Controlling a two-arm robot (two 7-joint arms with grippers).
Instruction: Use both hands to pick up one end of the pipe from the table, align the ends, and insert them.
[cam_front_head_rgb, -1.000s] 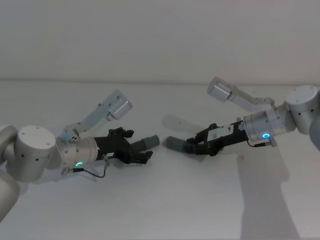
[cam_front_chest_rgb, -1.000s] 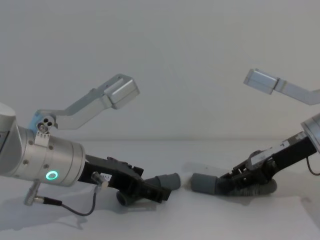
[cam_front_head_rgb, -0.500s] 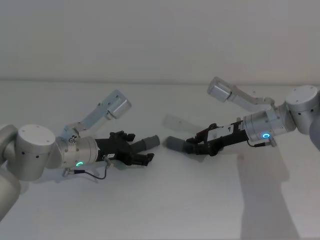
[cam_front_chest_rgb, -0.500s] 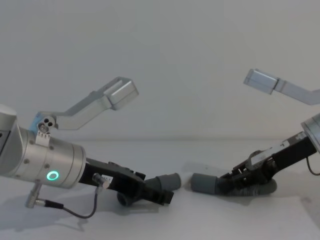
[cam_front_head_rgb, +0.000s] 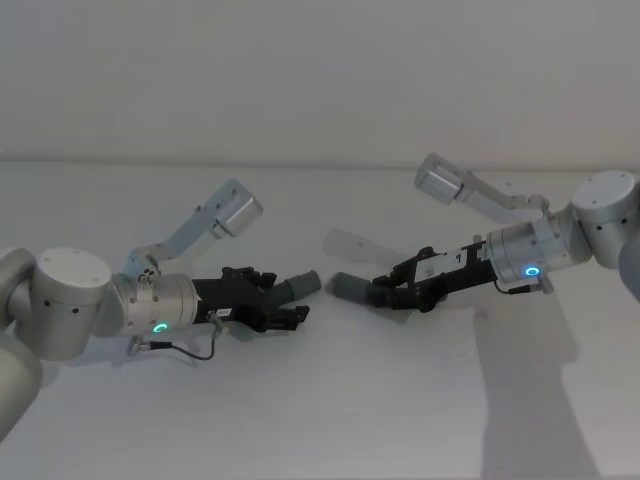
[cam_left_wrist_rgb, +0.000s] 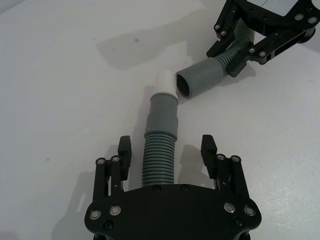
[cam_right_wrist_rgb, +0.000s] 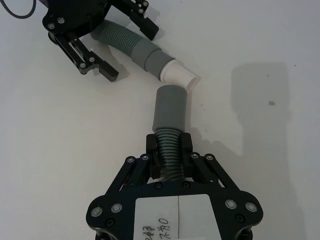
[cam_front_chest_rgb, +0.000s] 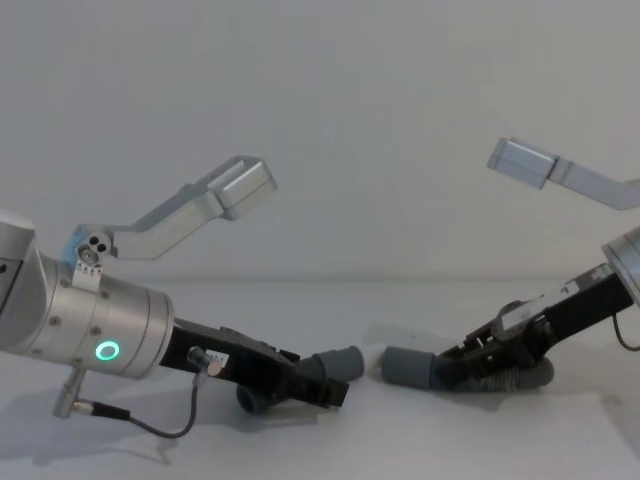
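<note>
One pipe (cam_left_wrist_rgb: 160, 150) lies on the table (cam_front_head_rgb: 320, 400), its grey cuff end (cam_left_wrist_rgb: 164, 111) carrying a white tip (cam_left_wrist_rgb: 165, 82). My left gripper (cam_left_wrist_rgb: 166, 150) is open, a finger on each side of the ribbed hose and clear of it. My right gripper (cam_right_wrist_rgb: 169, 142) is shut on the ribbed part of the other pipe (cam_right_wrist_rgb: 169, 150), whose smooth cuff end (cam_right_wrist_rgb: 169, 107) sticks out ahead. The two ends sit close together at an angle, the white tip beside the open cuff mouth (cam_left_wrist_rgb: 186, 84). In the head view the left gripper (cam_front_head_rgb: 275, 305) and right gripper (cam_front_head_rgb: 395, 290) face each other at mid-table.
Both wrist camera brackets (cam_front_head_rgb: 235, 210) (cam_front_head_rgb: 440, 180) stick up above the arms. A black cable (cam_front_head_rgb: 190, 345) loops under the left wrist. A plain pale wall stands behind the table.
The left wrist has barely moved. The right arm and both pipe ends have hardly moved.
</note>
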